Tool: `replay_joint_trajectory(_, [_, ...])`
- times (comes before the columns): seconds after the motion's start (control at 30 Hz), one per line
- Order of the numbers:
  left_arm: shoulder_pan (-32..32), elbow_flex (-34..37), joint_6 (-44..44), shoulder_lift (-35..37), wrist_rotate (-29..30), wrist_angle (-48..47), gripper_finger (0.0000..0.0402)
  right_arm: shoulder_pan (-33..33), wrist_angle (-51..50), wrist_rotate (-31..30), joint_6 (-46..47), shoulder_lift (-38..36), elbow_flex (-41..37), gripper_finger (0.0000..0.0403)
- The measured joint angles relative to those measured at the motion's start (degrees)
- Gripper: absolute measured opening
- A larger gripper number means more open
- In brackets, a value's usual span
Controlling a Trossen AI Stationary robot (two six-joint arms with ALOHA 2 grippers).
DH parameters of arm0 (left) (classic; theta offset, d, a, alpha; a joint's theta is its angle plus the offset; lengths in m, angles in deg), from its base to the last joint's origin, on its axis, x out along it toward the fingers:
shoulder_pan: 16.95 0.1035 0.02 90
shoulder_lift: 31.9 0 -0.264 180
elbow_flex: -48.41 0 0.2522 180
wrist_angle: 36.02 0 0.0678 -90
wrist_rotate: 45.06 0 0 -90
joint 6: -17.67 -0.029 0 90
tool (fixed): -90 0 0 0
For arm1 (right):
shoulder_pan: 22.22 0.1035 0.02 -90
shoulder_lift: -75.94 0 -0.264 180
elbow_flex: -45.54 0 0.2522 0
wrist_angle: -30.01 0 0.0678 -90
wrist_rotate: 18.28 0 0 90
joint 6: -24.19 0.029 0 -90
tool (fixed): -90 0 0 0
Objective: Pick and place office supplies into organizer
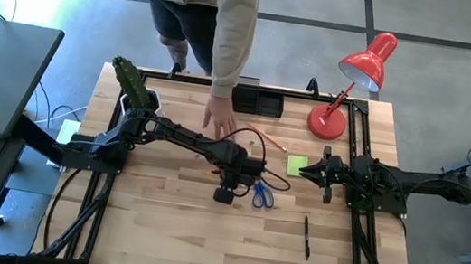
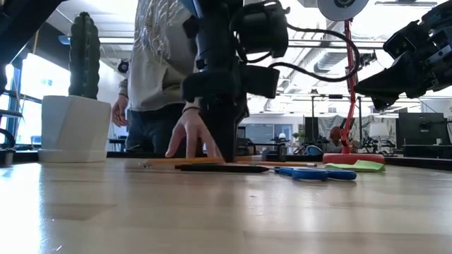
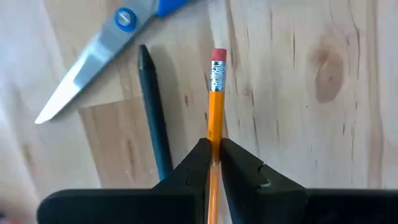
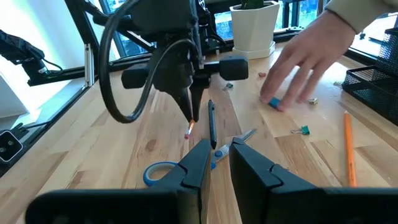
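The left hand (image 3: 213, 163) is clamped on a pencil (image 3: 215, 99) at mid-table, its shaft held between the fingers, beside a black pen (image 3: 153, 118) and the scissors (image 3: 93, 56). The right hand (image 4: 216, 163) hovers near the sticky-note pad (image 1: 297, 165), fingers slightly parted, holding nothing. A person's hand (image 4: 305, 56) partly covers small items near the organizer (image 1: 257, 101).

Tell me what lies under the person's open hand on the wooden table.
A small blue eraser sits at the fingertips of the person's hand, with a green clip nearby on the light wooden table. Anything beneath the palm itself is covered.
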Motion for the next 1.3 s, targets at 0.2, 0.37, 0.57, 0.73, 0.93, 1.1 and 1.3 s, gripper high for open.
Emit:
replay_joint_trajectory(0.2, [0.0,-4.74,0.11,0.09,0.61,-5.49,0.0015,0.0,0.0,0.0,0.01,0.0,0.0,0.0053])
replay_joint_trajectory(0.37, [-0.05,-13.04,1.27,0.2,0.61,-11.89,0.0019,0.0,0.0,0.0,0.0,0.0,0.0,0.0053])
replay_joint_trajectory(0.57, [-0.44,-25.51,3.38,0.31,0.61,-17.33,0.0022,-0.02,0.0,0.0,0.02,0.0,0.0,0.0053])
replay_joint_trajectory(0.73, [-2.0,-36.29,4.68,0.33,0.42,-19.58,0.0018,-0.02,0.0,0.0,0.01,0.0,0.0,0.0053])
replay_joint_trajectory(0.93, [-4.18,-35.9,6.43,6.1,0.18,-10.97,0.0024,0.0,0.0,0.0,0.02,0.0,0.0,0.0053])
replay_joint_trajectory(1.1, [-5.33,-35.8,6.34,9.75,0.39,-6.06,0.0019,-0.02,0.07,-0.02,0.02,0.13,0.0,0.0053])
replay_joint_trajectory(1.3, [-5.6,-35.76,6.15,13.96,-0.65,0.06,0.0024,0.0,0.04,0.0,0.0,0.53,0.0,0.0053])
